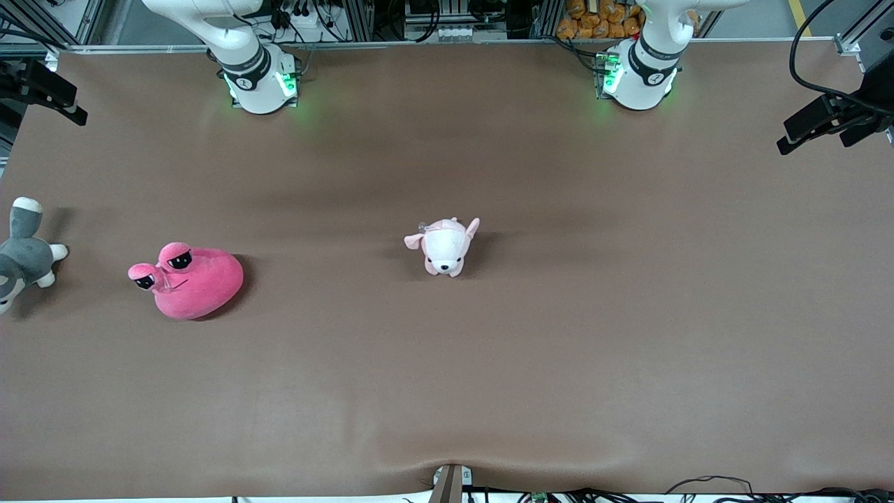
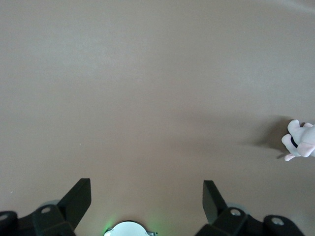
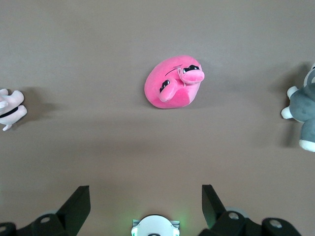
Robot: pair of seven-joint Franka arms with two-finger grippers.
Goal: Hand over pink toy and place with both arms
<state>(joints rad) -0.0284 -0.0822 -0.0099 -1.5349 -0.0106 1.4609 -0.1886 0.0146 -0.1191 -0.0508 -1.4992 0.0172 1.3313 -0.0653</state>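
The pink toy (image 1: 190, 279), a hot-pink rounded plush with two bulging black eyes, lies on the brown table toward the right arm's end. It also shows in the right wrist view (image 3: 173, 82), well apart from my right gripper (image 3: 145, 196), which is open and empty, high over the table near its own base. My left gripper (image 2: 146, 192) is open and empty, high over bare table near its base. Both arms wait raised; in the front view their bases (image 1: 257, 73) (image 1: 639, 70) and grippers show.
A small pale pink-and-white plush animal (image 1: 445, 246) lies at the table's middle, also at an edge of the left wrist view (image 2: 300, 140) and the right wrist view (image 3: 10, 108). A grey-and-white plush animal (image 1: 24, 255) lies at the right arm's end, also in the right wrist view (image 3: 304, 105).
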